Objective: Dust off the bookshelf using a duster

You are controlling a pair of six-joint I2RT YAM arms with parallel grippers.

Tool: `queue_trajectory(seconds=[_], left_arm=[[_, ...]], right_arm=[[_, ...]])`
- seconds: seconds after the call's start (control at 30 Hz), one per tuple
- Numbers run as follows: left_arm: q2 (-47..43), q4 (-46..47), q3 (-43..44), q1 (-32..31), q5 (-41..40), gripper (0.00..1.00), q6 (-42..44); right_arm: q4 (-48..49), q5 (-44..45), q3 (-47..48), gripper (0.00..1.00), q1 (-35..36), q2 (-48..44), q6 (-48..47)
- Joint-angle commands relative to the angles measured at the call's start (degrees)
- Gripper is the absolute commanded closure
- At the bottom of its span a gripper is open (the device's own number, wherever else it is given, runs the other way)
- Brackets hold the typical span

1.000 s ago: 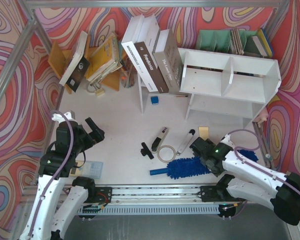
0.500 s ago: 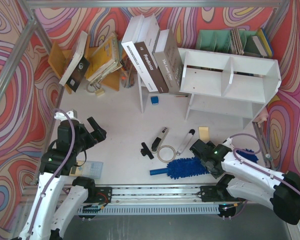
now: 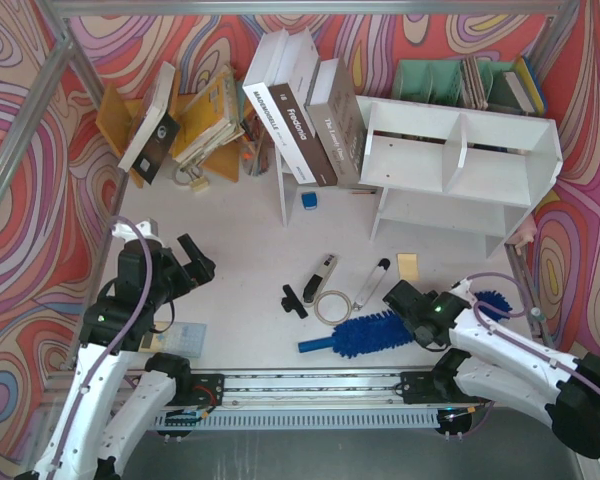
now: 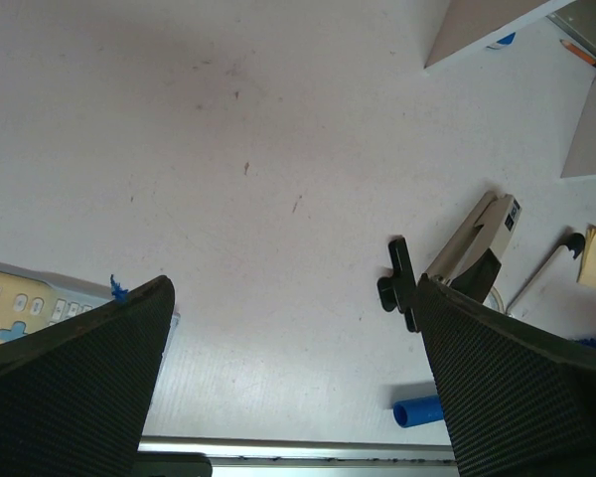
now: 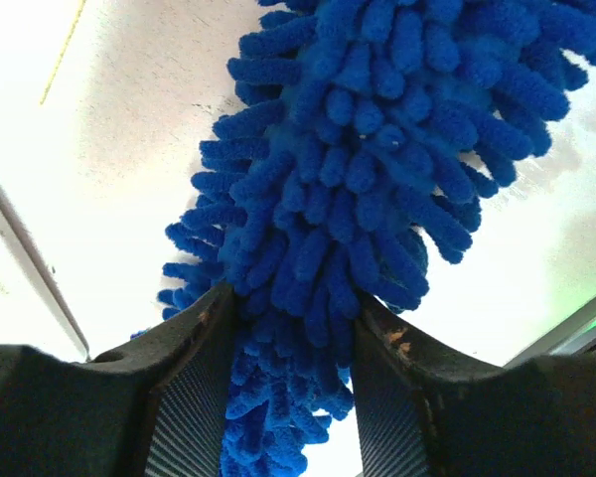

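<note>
Readable marking: "Freedom", white lettering on the spine of the dark brown book (image 3: 298, 130). Black capitals on the adjacent white book (image 3: 264, 110) are illegible.

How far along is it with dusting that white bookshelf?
Nothing looks dusted yet. In hand: the right fingers pinch the fluffy head of the duster, which lies on the table. Left to do: lifting it and wiping the bookshelf, which stands well away from it. The left fingers hang open and empty.
</note>
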Motion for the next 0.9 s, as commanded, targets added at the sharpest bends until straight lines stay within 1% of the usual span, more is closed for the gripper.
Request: queue_trajectory(seconds=[0.0,0.13,0.2,0.3,0.4,0.5,0.53,0.63,0.8,0.87], left_arm=[[0.28,-0.62,-0.17,-1.6,-3.58,0.02,0.89],[0.78,-0.24,-0.36,-2.77,-3.49,0.02,0.81],[0.83,-0.23,-0.19,-3.86,-3.82,0.02,0.91],[1.05,-0.64,0.24,-6.34,-5.32,0.02,1.14],[1.9,-1.33,0.76,-10.1,-7.45,0.02,0.92],[3.54,-2.17,1.48,-15.38,-10.93,0.02,0.09],[4.12,-2.43,1.83,-17.68,-13.03,0.02,-0.3],[7.02,-2.09,3.52,-25.76,-20.28,0.02,-0.54],[12.54,2.04,5.85,-34.78,-22.69,0.02,0.33],[14.95,3.42,7.05,-38.49,-24.34,0.02,1.3]], right_arm=[[-2.57,2.6,-0.73,0.56,-0.39,-2.02,1.91],[-3.22,3.19,-0.33,0.66,-0.39,-3.08,1.93],[-3.63,3.38,-0.23,0.72,-0.39,-3.72,2.17],[-4.25,3.67,-0.16,0.81,-0.41,-4.93,2.57],[-4.91,4.0,0.05,0.85,-0.39,-6.04,2.68],[-5.74,4.37,0.68,0.89,-0.39,-6.78,2.81],[-5.96,4.51,0.85,0.92,-0.39,-7.03,2.74],[-6.32,5.1,1.38,0.95,-0.39,-7.67,2.4],[-6.9,5.68,2.03,1.0,-0.39,-8.34,2.5],[-7.24,6.21,2.29,1.0,-0.4,-8.83,2.63]])
